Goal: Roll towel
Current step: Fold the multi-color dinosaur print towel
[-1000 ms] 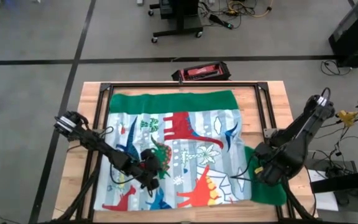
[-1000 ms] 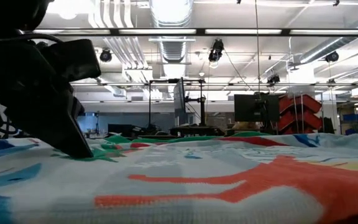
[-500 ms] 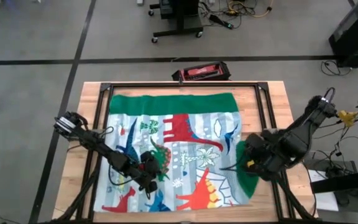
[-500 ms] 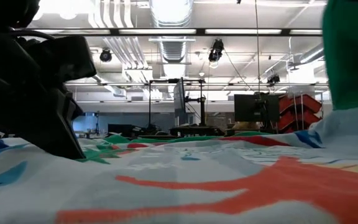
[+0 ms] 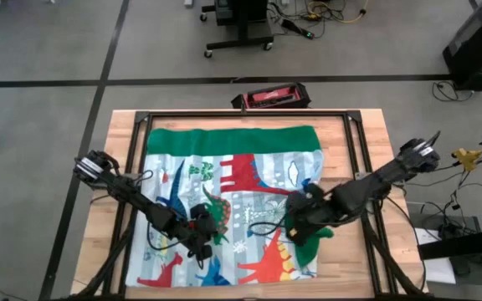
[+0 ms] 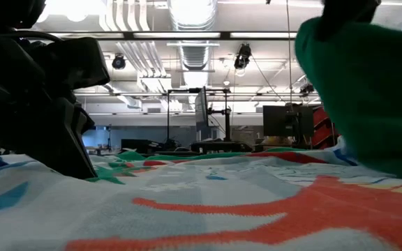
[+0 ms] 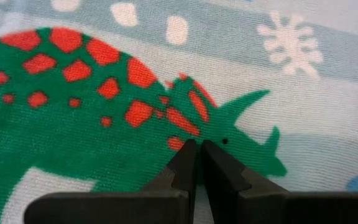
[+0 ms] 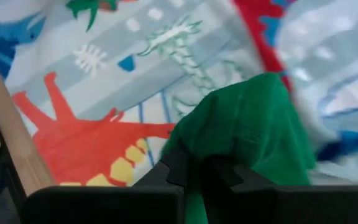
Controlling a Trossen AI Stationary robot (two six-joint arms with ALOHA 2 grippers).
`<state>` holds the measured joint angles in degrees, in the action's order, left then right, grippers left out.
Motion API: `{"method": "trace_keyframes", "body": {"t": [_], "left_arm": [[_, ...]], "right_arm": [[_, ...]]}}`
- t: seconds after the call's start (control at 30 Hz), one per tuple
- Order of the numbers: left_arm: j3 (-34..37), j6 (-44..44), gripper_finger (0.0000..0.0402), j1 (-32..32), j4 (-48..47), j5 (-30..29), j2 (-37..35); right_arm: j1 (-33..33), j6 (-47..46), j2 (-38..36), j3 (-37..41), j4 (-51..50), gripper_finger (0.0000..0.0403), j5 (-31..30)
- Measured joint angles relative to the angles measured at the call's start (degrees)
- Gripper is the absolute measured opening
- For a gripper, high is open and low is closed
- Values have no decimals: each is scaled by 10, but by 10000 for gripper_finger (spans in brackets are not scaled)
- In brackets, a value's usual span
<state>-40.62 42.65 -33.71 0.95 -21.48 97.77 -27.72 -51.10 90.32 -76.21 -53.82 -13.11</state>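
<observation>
Workshop floor of grey concrete surrounds a pale wooden table (image 5: 115, 142) fitted with a black metal frame (image 5: 249, 114). A red and black tool case (image 5: 270, 97) sits on the floor just beyond the table's far edge.

Item under task: one large soft towel with a green border and pale blue centre printed with red, blue and green dinosaurs (image 5: 233, 180). It lies spread across the middle of the table, inside the frame.

Left gripper (image 5: 201, 242): fingers closed together, tips pressed down onto the cloth at the green dinosaur print near the towel's near left part, as the left wrist view shows (image 7: 197, 165). Whether any fabric is pinched between them cannot be told.

Right gripper (image 5: 301, 226): closed on the towel's green right-hand border, holding it lifted above the printed centre; a green fold hangs in the grip in the right wrist view (image 8: 194, 177) and in the low view.

Progress, as judged: early. The right edge is folded inward over the near right part; the far green border and most of the print lie flat. No rolled section is visible. Rolling proper remains to be done.

Count: one towel, one table, two arms, one tool case.
</observation>
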Motion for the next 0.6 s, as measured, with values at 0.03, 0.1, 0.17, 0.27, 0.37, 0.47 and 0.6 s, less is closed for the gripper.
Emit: {"method": "trace_keyframes", "body": {"t": [0.03, 0.1, 0.17, 0.27, 0.37, 0.47, 0.6], "left_arm": [[0, 0, 13, 0, 0, 0, 0], [0, 0, 13, 0, 0, 0, 0], [0, 0, 13, 0, 0, -1, 0], [0, 0, 13, 0, 1, -4, -1], [0, 0, 13, 0, 1, -13, -1], [0, 0, 13, 0, -5, -15, -3], [1, 1, 13, 1, -23, -15, -16]], "right_arm": [[1, 15, 12, -1, 16, 7, 11], [4, 44, 32, -2, 56, 7, 26], [6, 79, 47, -3, 105, 7, 32], [13, 131, 69, -3, 184, 9, 27], [22, 177, 91, -3, 253, 16, 26], [35, 184, 113, -3, 279, 43, 26], [53, 187, 143, -3, 270, 107, 26]]}}
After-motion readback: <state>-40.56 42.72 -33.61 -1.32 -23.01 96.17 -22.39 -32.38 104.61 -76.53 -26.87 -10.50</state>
